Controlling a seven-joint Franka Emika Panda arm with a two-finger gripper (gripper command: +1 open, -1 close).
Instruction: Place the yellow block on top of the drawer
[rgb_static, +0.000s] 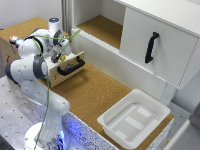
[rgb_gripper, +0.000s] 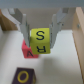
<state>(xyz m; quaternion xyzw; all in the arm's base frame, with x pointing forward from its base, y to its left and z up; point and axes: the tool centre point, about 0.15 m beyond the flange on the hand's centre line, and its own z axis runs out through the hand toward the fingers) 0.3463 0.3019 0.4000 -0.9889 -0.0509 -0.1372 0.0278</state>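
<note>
Your gripper (rgb_gripper: 41, 31) clamps the yellow block (rgb_gripper: 41, 41) between its fingers, above the drawer (rgb_static: 67, 65). Only your wrist view shows the red piece (rgb_gripper: 28, 50) and dark piece (rgb_gripper: 23, 75) beneath.

Small but visible in the exterior view: yellow block (rgb_static: 63, 57) at the gripper (rgb_static: 62, 54). Mostly covered in the wrist view by that block: small red piece (rgb_gripper: 27, 51). Cropped at the picture's edge: dark piece (rgb_gripper: 24, 76).
</note>
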